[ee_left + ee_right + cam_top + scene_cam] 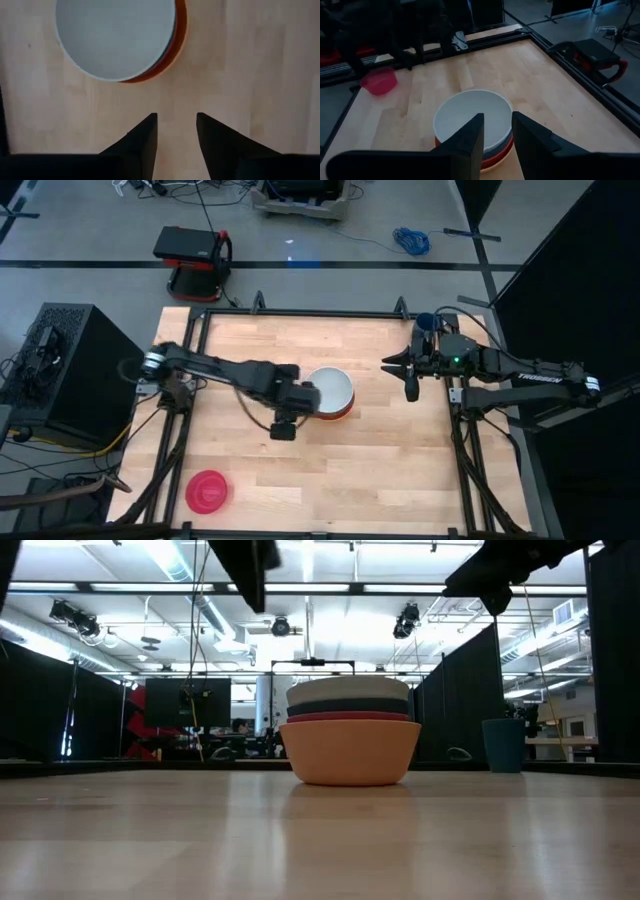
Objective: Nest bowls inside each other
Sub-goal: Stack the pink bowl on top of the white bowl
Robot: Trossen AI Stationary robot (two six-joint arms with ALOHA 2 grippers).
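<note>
You have a pale wooden table point(380, 470) inside a black frame; near its middle stands the stack of bowls point(331, 394), white on top, then a dark one, red, and orange at the bottom; the magenta bowl point(207, 492) sits alone, well apart, at the front corner on the left arm's side, so that arm is the nearer one; the left gripper point(300, 405) hangs just beside the stack, fingers parted a little and holding nothing; the right gripper point(408, 370) waits off to the other side, partly open, empty.
</note>
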